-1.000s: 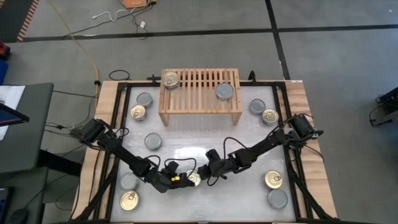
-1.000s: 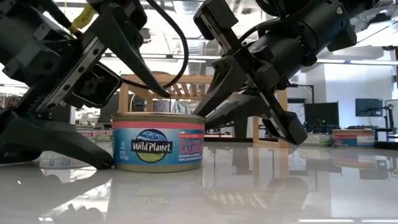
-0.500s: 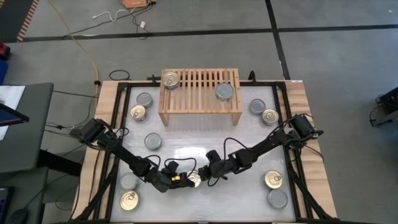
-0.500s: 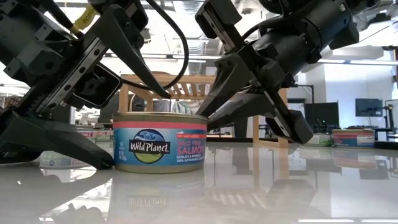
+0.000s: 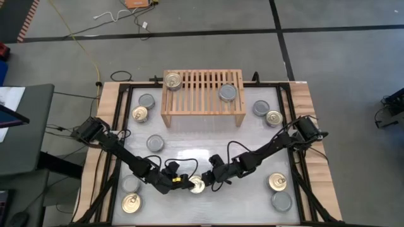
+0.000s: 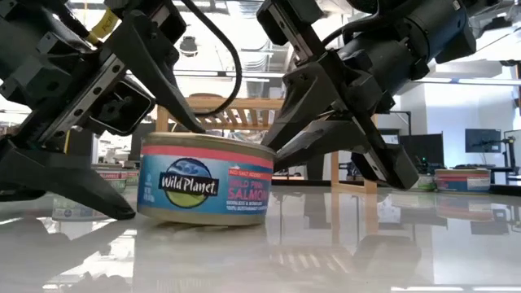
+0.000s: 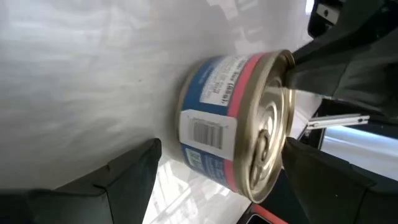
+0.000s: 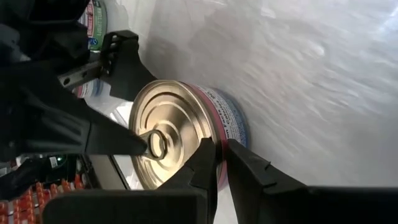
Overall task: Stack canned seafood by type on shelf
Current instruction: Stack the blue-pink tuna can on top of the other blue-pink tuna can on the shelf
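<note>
Left gripper (image 5: pixel 189 184) jaws wide, right gripper (image 5: pixel 206 180) jaws nearly closed

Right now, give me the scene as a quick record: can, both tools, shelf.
target: salmon can, gold pull-ring top, near the table's front edge
can pose: tilted, not flat on the table
left tool: open, fingers either side of the can; contact unclear
right tool: at the can's rim, opposite the left tool
shelf: holds a gold-top can and a silver-top can, apart
</note>
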Motion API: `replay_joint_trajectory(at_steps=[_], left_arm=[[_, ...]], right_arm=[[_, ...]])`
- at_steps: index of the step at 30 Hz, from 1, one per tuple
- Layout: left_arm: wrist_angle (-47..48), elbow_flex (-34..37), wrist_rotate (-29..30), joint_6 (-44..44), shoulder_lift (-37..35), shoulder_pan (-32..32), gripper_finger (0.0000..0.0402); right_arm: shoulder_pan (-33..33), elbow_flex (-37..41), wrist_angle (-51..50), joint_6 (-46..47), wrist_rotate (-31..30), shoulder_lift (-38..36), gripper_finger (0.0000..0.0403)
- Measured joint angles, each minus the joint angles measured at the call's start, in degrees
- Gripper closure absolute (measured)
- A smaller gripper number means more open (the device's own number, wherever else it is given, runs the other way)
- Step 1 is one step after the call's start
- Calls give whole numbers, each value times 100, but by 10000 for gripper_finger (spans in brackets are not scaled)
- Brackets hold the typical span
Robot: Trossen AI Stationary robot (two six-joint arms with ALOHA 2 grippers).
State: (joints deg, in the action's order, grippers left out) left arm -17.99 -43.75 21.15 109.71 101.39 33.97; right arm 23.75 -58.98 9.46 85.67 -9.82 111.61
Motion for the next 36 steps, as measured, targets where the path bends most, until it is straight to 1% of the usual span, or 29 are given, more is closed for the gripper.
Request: replay_joint_trajectory(at_steps=[10, 14, 18, 28, 36], left_arm=[[90, -120, 156, -56, 12, 36, 73], [65, -208, 281, 63, 112, 44, 73], [15, -314, 276, 99, 257, 41, 73], [-196, -323, 249, 114, 286, 36, 73], [-358, -320, 537, 119, 292, 44, 73]], right_arm=[[-7, 2, 2, 0, -17, -2, 339], [-7, 2, 2, -2, -37, -2, 339], [-9, 2, 4, -2, -53, -2, 340], [-11, 4, 2, -17, -65, -2, 340], [-10, 4, -10, -97, -77, -2, 340]])
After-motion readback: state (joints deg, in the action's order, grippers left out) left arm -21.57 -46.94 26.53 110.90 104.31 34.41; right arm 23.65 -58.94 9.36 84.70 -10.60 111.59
